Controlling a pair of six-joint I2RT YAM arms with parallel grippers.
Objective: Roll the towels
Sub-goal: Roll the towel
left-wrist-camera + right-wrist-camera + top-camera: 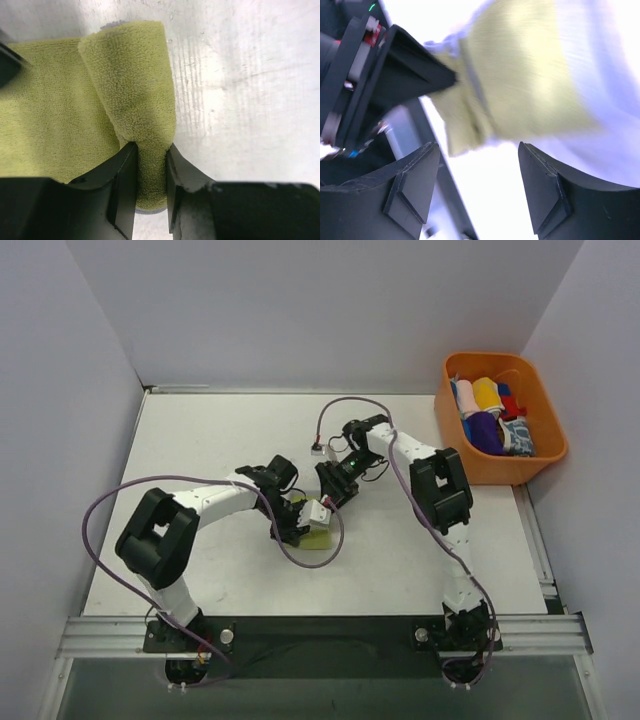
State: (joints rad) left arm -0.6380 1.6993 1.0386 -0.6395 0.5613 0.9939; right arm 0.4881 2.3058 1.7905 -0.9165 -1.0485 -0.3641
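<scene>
A pale yellow-green towel (130, 85) lies on the white table, its front edge turned over into a thick roll. My left gripper (151, 150) is shut on the left end of that roll, with both black fingers (125, 175) pressing the pile. From above, the towel (316, 538) shows only partly under the left gripper (296, 528). My right gripper (336, 490) hovers just behind it, open. In the right wrist view, blurred, its jaws (480, 150) stand wide apart with nothing between them, the towel (520, 85) beyond their tips.
An orange basket (497, 470) with several coloured rolled cloths (487, 420) stands at the back right corner. White walls enclose the table (200, 440) on three sides. A purple cable (100, 510) loops beside the left arm, and the left wrist (380, 75) crowds the right camera's view.
</scene>
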